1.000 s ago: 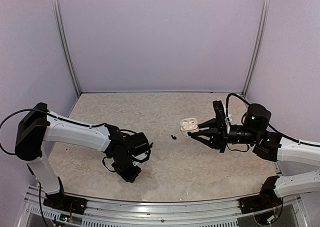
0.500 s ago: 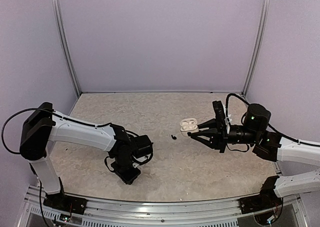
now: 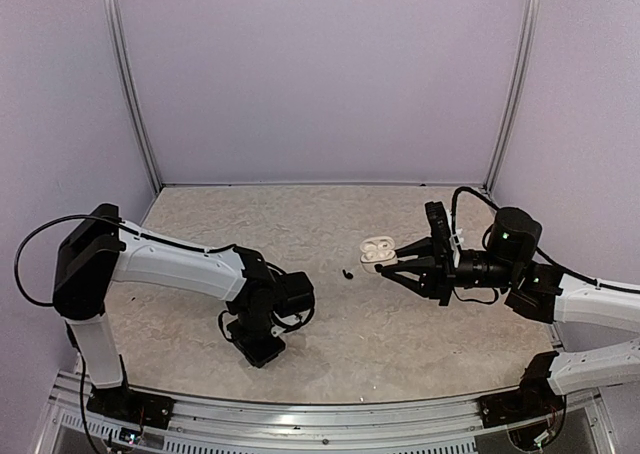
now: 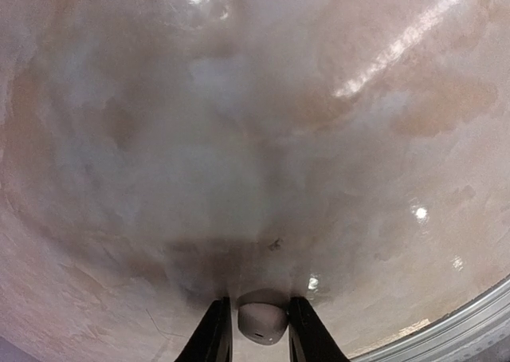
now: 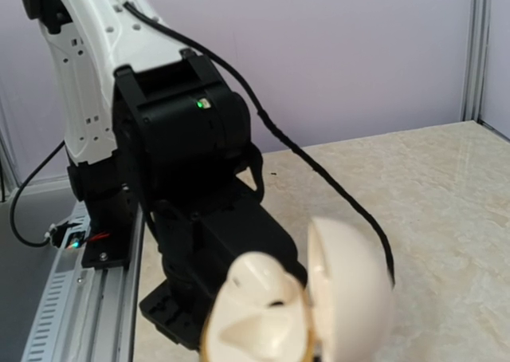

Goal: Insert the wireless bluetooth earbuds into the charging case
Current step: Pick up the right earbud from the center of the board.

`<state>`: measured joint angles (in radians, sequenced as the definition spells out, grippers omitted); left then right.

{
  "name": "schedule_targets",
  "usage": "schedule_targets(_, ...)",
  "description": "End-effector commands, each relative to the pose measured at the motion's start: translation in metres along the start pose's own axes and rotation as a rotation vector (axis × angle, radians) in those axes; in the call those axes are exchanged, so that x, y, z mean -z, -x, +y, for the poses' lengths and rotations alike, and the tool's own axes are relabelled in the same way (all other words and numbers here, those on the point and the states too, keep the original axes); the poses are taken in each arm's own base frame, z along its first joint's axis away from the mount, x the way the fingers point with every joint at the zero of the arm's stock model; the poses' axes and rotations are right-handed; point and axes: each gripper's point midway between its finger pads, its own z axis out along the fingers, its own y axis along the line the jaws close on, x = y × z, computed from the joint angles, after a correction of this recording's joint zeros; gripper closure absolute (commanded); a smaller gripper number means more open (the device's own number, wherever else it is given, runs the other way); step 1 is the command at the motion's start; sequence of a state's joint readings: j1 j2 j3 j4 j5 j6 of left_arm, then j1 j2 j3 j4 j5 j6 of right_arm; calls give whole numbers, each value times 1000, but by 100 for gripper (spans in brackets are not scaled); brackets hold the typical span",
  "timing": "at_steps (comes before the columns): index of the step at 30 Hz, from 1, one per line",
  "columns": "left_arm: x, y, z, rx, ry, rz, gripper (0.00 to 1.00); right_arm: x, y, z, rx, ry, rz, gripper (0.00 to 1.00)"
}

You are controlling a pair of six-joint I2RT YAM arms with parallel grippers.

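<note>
Grasp step: tiny white bean-shaped earbud [image 4: 263, 324] on the beige marbled desk [image 4: 255, 139].
Left pincer [image 4: 260, 310] brackets it, grip firmness unclear; right pincer [image 3: 390, 260] pinches the open glossy white charging case [image 3: 377, 248]. Next, I judge: lift, carry across, seat it in a socket. No legible writing.
</note>
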<state>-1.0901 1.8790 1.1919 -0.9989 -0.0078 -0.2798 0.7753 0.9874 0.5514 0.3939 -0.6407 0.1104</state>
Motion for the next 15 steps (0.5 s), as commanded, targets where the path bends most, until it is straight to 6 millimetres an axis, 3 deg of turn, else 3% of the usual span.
schedule_targets(1, -8, 1, 1, -41, 29, 25, 75, 4, 3, -2, 20, -14, -15, 100)
schedule_targets(8, -6, 7, 2, -43, 28, -1, 81, 4, 4, -3, 22, -21, -14, 100)
schedule_targets(15, 29, 34, 9, 34, -27, -177, 86, 5, 9, -5, 26, -41, -23, 100)
